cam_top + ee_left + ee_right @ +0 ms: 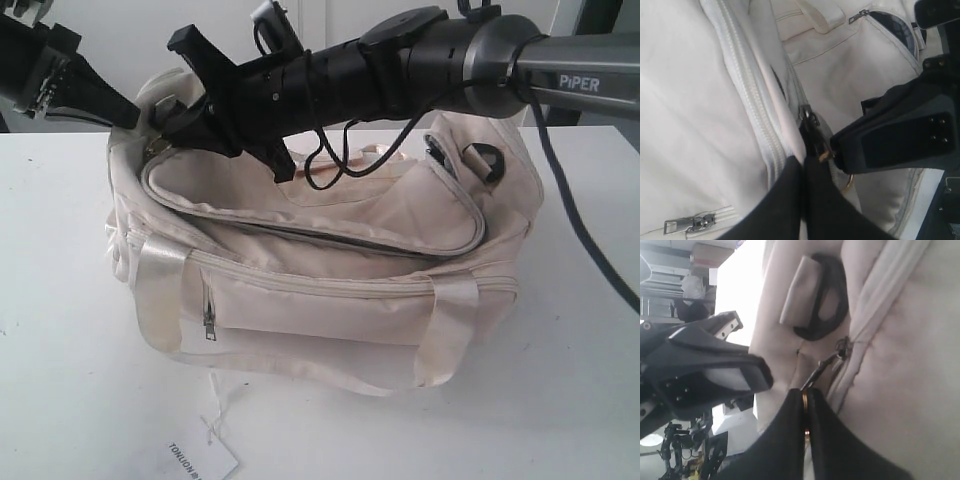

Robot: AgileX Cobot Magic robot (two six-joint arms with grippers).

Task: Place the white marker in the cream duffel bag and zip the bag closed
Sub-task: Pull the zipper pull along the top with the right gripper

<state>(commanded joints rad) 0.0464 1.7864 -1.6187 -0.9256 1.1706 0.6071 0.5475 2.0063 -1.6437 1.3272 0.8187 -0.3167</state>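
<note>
Cream duffel bag [330,300] on bench [80,380], right end effector [804,402] pinching gold ring pull [847,184], left end effector [802,162] clamped on bag fabric.

cream duffel bag [330,300] | upright on white table [60,350], slumped | curved top zipper [330,238] follows flap edge, gold ring pull [847,184] at one end | front pocket zip [208,318] closed | strap handles [445,340] hang down front
</note>
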